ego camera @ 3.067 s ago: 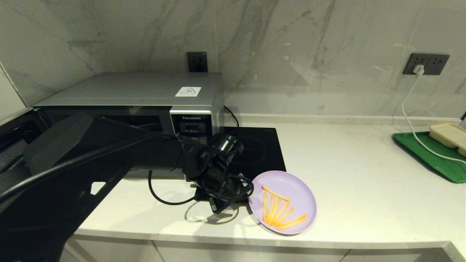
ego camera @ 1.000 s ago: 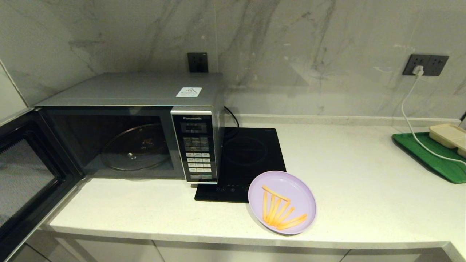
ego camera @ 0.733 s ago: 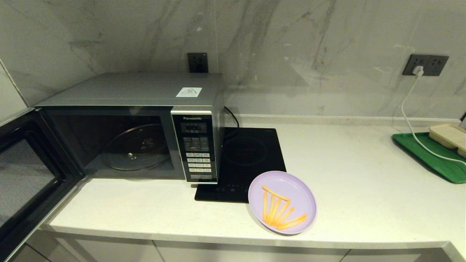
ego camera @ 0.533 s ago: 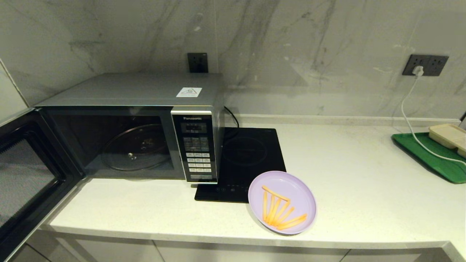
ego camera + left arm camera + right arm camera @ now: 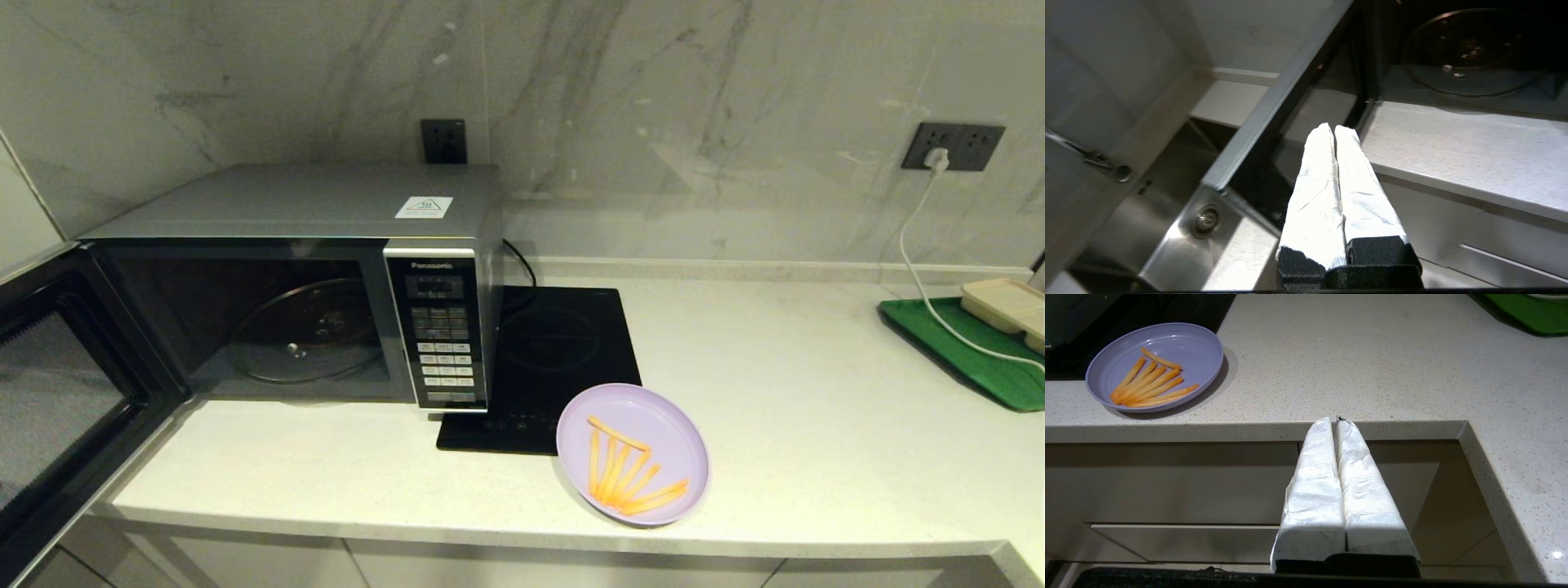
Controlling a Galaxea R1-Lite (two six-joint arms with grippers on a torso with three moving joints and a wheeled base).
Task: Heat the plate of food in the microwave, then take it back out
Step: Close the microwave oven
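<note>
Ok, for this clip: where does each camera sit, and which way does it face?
Head: high, facing down on the counter, microwave and plate of food; no arm shows.
Left wrist: behind the shut left gripper, above counter level, facing the open microwave.
Right wrist: behind the shut right gripper, facing the counter edge.
Shared: head and right wrist both show the plate.

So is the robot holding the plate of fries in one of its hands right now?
No, nothing is held. The left gripper and right gripper are both shut on nothing. The plate of fries sits untouched on the counter.
</note>
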